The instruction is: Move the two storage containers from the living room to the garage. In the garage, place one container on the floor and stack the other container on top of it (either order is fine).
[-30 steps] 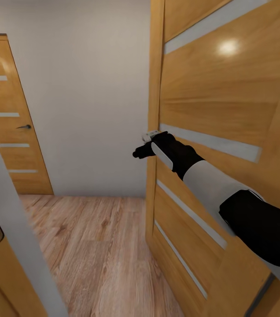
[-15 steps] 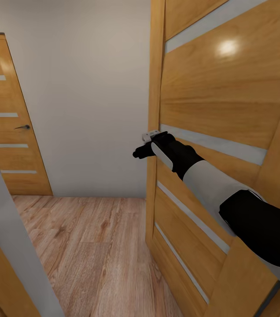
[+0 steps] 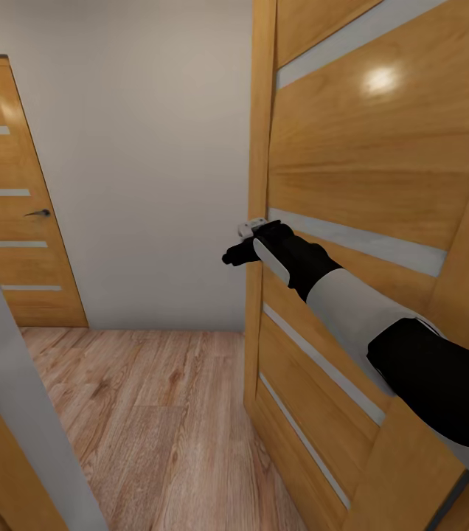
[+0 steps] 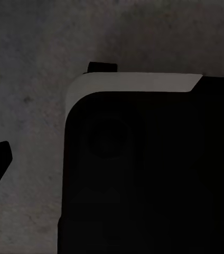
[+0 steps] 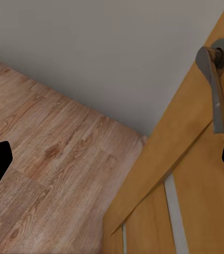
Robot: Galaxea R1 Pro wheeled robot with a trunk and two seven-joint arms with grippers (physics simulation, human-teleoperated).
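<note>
R jaws spread wide, both tips at the frame edges in the wrist view, nothing between them. Door handle sits just beside the R tip, apart from it, hanging down. Head view: R gripper is at the free edge of the open door, by the handle; can't tell if it touches the edge.

L jaws: can't tell state. L wrist view is dark, with a black and white robot part over grey speckled ground.

Outward: wood plank floor runs ahead to a plain pale wall on the far side; a second, shut door far left; near left, a grey door frame.

Containers: not in sight, neither carried. We read this as a transit step, clearing the doorway, no container delivered yet from what's visible.

Next: probably push the door further R so the base fits through, keeping the R forearm off the leaf, then drive on.
</note>
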